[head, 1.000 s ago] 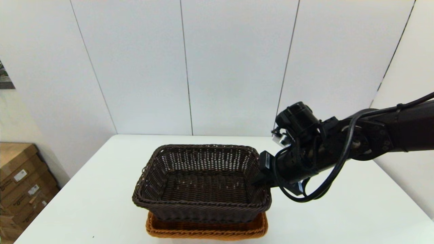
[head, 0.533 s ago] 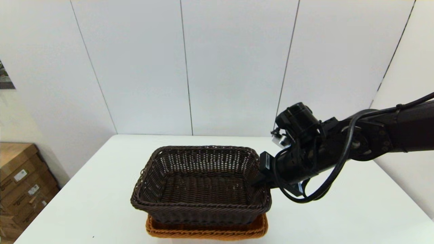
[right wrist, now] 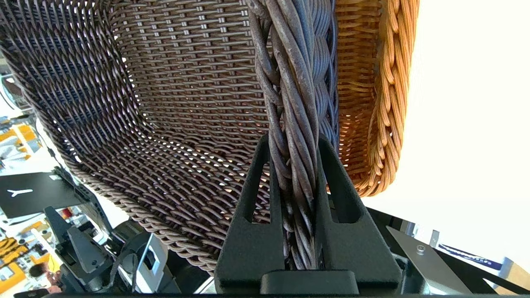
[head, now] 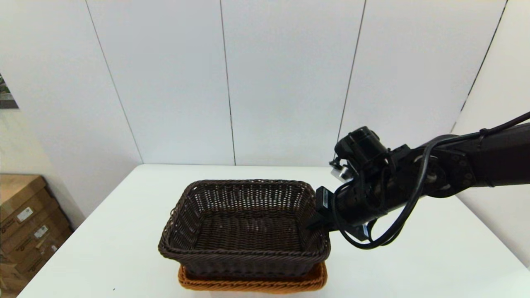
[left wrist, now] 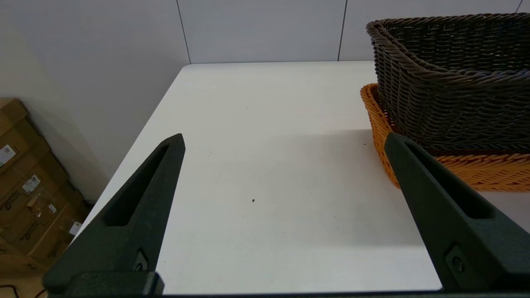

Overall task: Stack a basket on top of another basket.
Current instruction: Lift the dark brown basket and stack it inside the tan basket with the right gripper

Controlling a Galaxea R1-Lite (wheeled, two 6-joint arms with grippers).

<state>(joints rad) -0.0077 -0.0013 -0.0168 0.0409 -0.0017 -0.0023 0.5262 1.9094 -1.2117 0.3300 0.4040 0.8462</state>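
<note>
Dark basket (head: 244, 229) lowered toward orange basket (head: 252, 281) | right gripper (right wrist: 294, 142) fingers pinching its braided rim | left gripper (left wrist: 283, 138) spread, idle

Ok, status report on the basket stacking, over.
Right hand clamped on dark basket rim. Dark basket sits partly inside orange basket. Left hand open, parked beside them. Nothing in the way.

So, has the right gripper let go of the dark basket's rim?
No, the right gripper fingers clamp the dark basket rim.

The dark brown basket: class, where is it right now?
In the head view, the dark brown basket sits near the table's front edge, nested in the orange basket. The right gripper clamps its right rim.
</note>
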